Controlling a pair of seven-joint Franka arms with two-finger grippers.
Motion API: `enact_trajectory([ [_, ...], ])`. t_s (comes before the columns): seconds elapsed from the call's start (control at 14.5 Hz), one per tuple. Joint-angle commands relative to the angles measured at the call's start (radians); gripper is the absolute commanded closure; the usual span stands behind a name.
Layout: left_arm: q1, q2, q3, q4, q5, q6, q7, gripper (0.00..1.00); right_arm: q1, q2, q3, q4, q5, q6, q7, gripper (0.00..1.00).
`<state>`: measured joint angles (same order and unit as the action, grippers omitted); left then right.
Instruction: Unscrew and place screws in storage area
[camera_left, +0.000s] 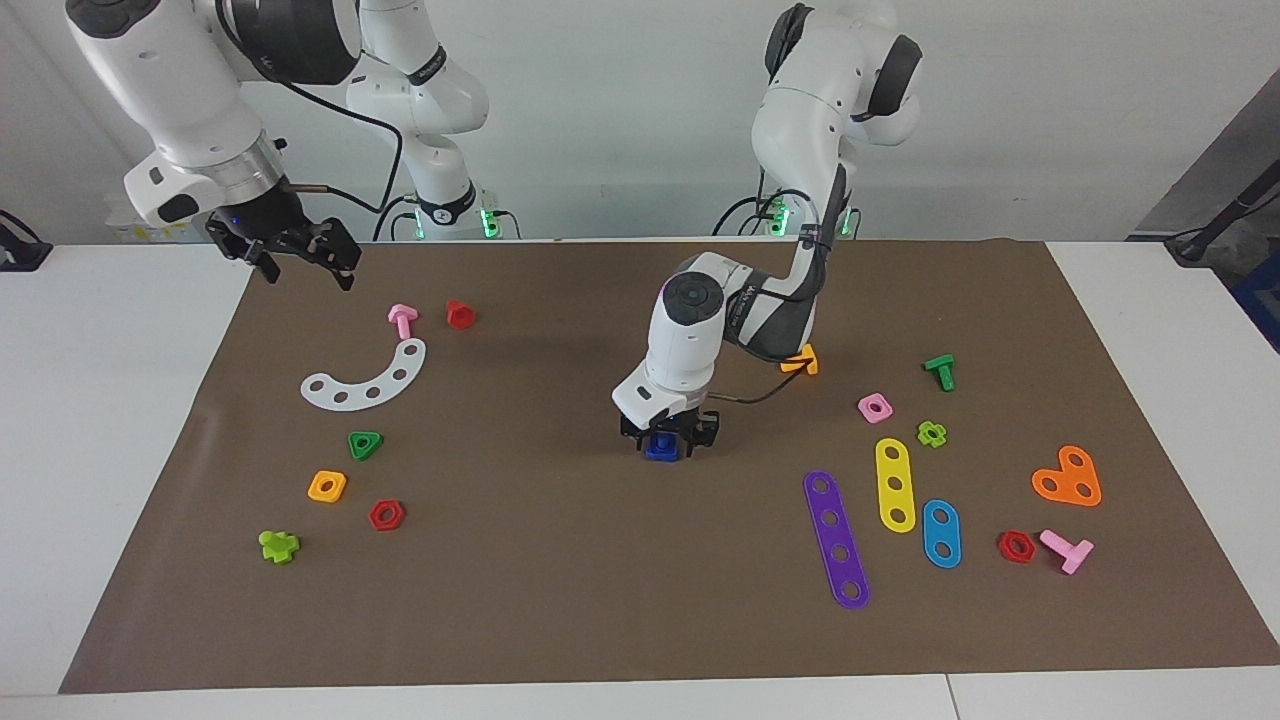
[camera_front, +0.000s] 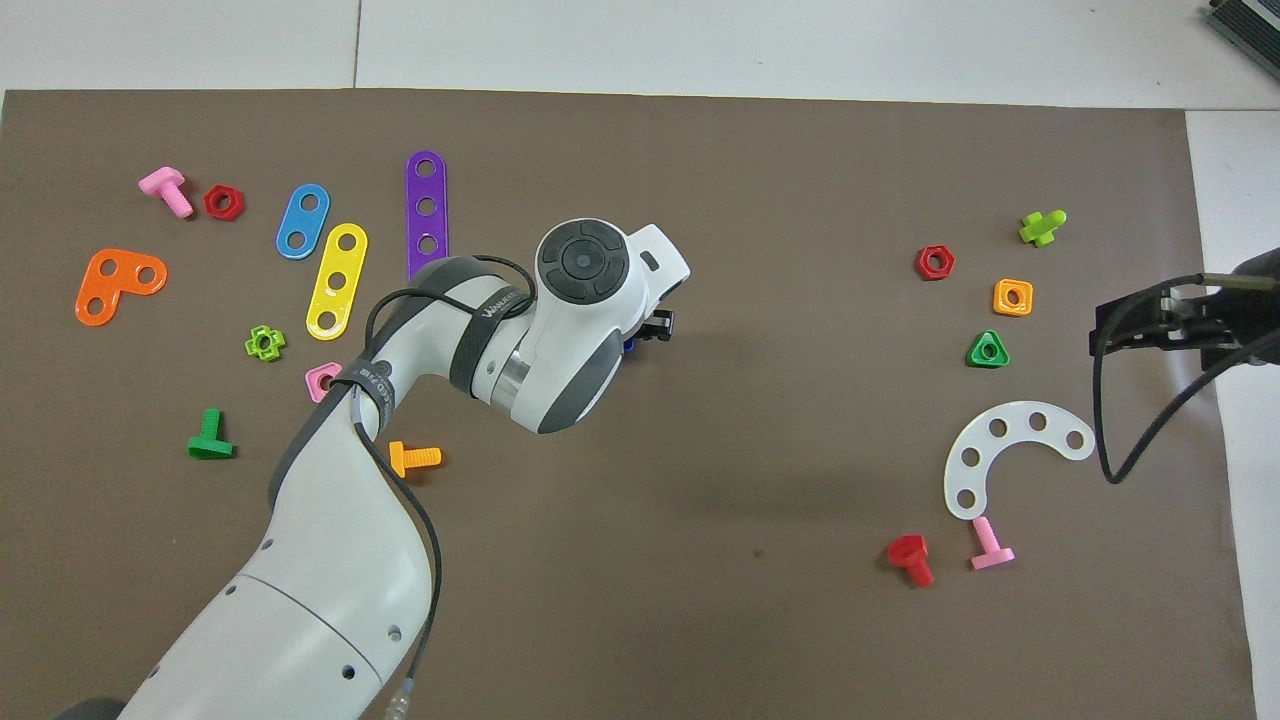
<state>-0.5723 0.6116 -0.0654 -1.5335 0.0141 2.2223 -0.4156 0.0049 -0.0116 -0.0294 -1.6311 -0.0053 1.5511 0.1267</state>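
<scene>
My left gripper (camera_left: 668, 440) is down on the mat at its middle, fingers on either side of a small dark-blue piece (camera_left: 661, 447). The piece looks squarish; I cannot tell the bolt from a nut. In the overhead view the left hand covers it except for a blue sliver (camera_front: 628, 345). The storage area lies toward the right arm's end: a white arc strip (camera_left: 365, 378) (camera_front: 1010, 450), a green triangle nut (camera_left: 365, 444) and an orange square nut (camera_left: 327, 486). My right gripper (camera_left: 303, 268) (camera_front: 1110, 330) hangs open and empty over the mat's edge there and waits.
Around the storage area lie a pink bolt (camera_left: 402, 320), a red bolt (camera_left: 460, 314), a red hex nut (camera_left: 386, 514) and a lime cross piece (camera_left: 278, 545). Toward the left arm's end lie purple (camera_left: 836, 538), yellow (camera_left: 894, 484) and blue (camera_left: 941, 533) strips, an orange bolt (camera_left: 801, 361) and other pieces.
</scene>
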Motion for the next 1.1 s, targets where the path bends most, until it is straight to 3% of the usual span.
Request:
enact_trajectory([
  [0.0,-0.021,-0.006,0.015,-0.016,0.021,0.01,0.003,0.21,-0.022,-0.031,0.009,-0.035,0.015,0.003,-0.036,0.0],
  [0.48,-0.032,-0.007,0.015,-0.014,0.02,-0.01,0.003,0.29,-0.022,-0.031,0.009,-0.038,0.015,0.004,-0.038,0.0],
  [1.03,-0.029,-0.009,0.015,0.004,0.018,-0.055,0.003,0.53,-0.022,-0.039,0.008,-0.05,0.015,0.015,-0.038,0.0],
])
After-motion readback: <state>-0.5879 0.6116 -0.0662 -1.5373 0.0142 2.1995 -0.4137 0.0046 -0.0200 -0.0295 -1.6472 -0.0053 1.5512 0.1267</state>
